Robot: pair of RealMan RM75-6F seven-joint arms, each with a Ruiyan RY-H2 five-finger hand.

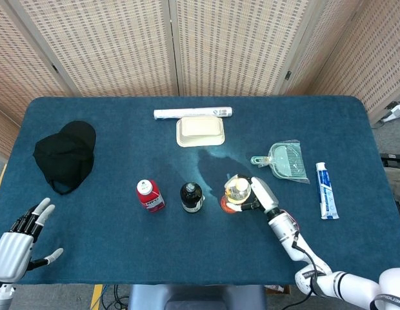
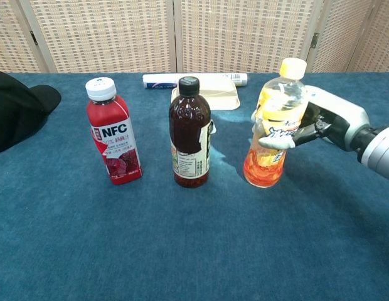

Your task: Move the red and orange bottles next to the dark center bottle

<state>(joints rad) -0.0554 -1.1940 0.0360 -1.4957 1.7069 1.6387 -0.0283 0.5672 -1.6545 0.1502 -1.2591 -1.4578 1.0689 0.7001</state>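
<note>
1. Chest view: right hand grips the orange bottle, which stands upright near the dark bottle.
2. Red bottle stands on the dark bottle's other side.
3. Left hand hovers open, fingers spread, near the black cap.

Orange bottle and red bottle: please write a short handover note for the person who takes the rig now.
Right hand: grips the orange bottle, upright, just right of the dark bottle, a small gap between.
Left hand: fingers spread, holds nothing, at the table's near left corner.
Red bottle: upright, left of the dark bottle with a similar gap, untouched.
Done: orange bottle is about in place.
Left: release it, then bring the red bottle closer.
</note>
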